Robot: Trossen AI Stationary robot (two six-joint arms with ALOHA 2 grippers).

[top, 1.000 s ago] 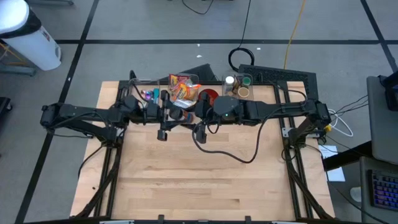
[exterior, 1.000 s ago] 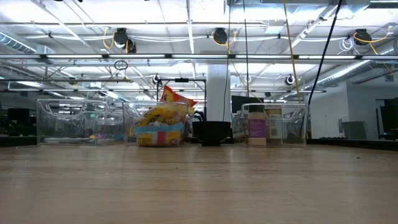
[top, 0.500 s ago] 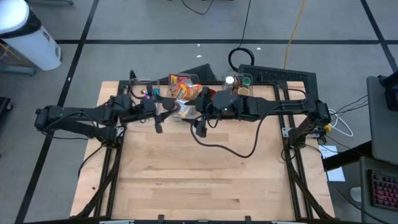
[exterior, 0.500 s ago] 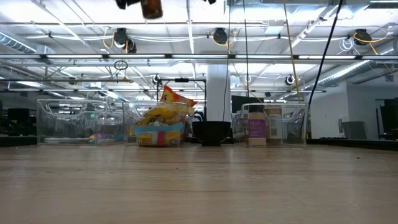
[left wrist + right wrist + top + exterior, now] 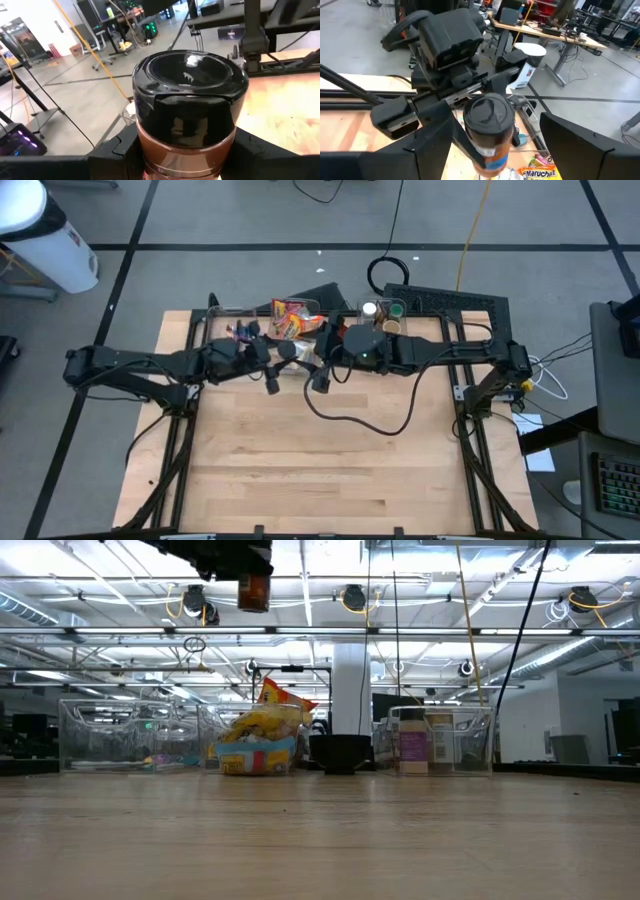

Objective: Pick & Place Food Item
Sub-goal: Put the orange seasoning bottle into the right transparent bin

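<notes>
A jar (image 5: pixel 190 100) with a glossy black cap and a brown body is held high above the table by my left gripper (image 5: pixel 270 377), which points about level toward the table's right. In the low view the jar (image 5: pixel 253 590) shows at the top, under the dark gripper (image 5: pixel 225 555). My right gripper (image 5: pixel 320 382) faces it from the right, open. In the right wrist view the jar (image 5: pixel 487 122) shows between the spread fingers (image 5: pixel 422 142) but beyond them, untouched. My left gripper pinches the jar's brown body just below the cap (image 5: pixel 150 150) between its two fingers, one on each side. The fingers come in about level from the table's left and lie across the jar. The jar stands roughly upright, cap up, lifted clear of the table.
Along the far edge stand clear bins: one with colourful snack packs (image 5: pixel 258 735), one with small items (image 5: pixel 130 740), one with bottles (image 5: pixel 440 745). A dark bowl (image 5: pixel 340 753) sits between them. The wooden table (image 5: pixel 320 470) lies bare toward its near edge.
My left gripper has turned somewhat and has sunk a little with the jar, which has come into the low view from above. It has also shifted slightly toward the right gripper.
</notes>
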